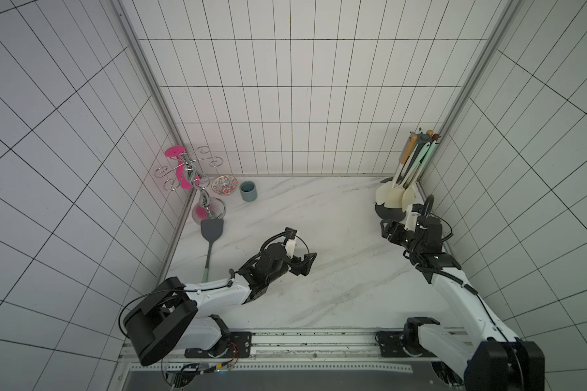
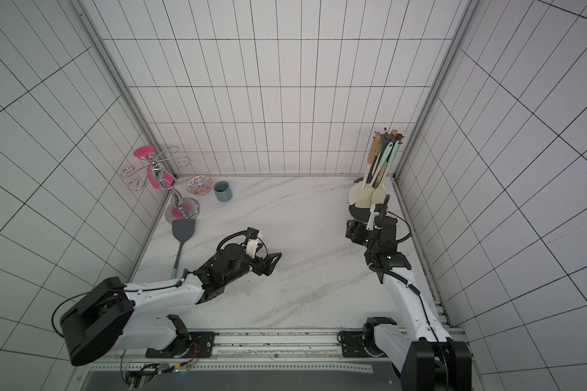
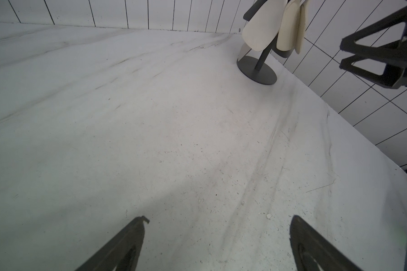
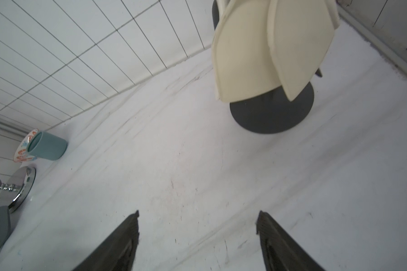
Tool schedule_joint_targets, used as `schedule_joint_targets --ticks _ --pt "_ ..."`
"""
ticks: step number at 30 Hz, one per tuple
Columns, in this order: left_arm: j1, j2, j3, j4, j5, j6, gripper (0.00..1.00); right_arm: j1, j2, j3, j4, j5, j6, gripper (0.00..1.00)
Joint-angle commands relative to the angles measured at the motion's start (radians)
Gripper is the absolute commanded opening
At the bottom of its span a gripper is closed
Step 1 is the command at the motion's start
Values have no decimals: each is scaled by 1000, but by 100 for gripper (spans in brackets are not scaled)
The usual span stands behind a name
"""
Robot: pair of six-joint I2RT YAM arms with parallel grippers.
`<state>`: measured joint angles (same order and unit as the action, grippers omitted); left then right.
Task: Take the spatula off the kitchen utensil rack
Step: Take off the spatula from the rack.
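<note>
The kitchen utensil rack [image 1: 386, 214] stands in the back right corner, a dark pole on a round base [image 4: 268, 117], also seen in the other top view [image 2: 357, 212] and the left wrist view [image 3: 256, 70]. Several utensils hang from its top, cream flat heads [image 1: 395, 196] [image 4: 244, 58] low over the base. My right gripper [image 1: 387, 230] [image 4: 197, 213] is just in front of the base, open and empty. My left gripper [image 1: 310, 265] [image 3: 219, 218] hovers open over mid-table. A dark grey spatula [image 1: 212, 230] with a green handle lies flat on the table at the left.
A chrome stand [image 1: 197, 182] with curled arms and a pink piece fills the back left corner. Beside it are a patterned bowl [image 1: 224, 185] and a blue-grey cup [image 1: 248, 191]. Tiled walls close three sides; a rail runs along the front.
</note>
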<state>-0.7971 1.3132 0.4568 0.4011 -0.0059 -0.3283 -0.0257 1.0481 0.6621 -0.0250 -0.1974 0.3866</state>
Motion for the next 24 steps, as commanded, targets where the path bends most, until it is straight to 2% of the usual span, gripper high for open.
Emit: schedule_joint_targets --ticks 1,5,11,24 --pt "-2 -15 19 22 9 -2 97 -75 64 150 120 -75 59 76" --pt "-2 -28 21 7 -12 3 97 -117 160 218 256 -112 101 70" --pt "-3 -38 21 -11 -42 -7 97 -128 254 335 377 -104 51 62" --pt "-3 -25 22 0 -16 -16 97 -133 369 527 335 -25 -85 55"
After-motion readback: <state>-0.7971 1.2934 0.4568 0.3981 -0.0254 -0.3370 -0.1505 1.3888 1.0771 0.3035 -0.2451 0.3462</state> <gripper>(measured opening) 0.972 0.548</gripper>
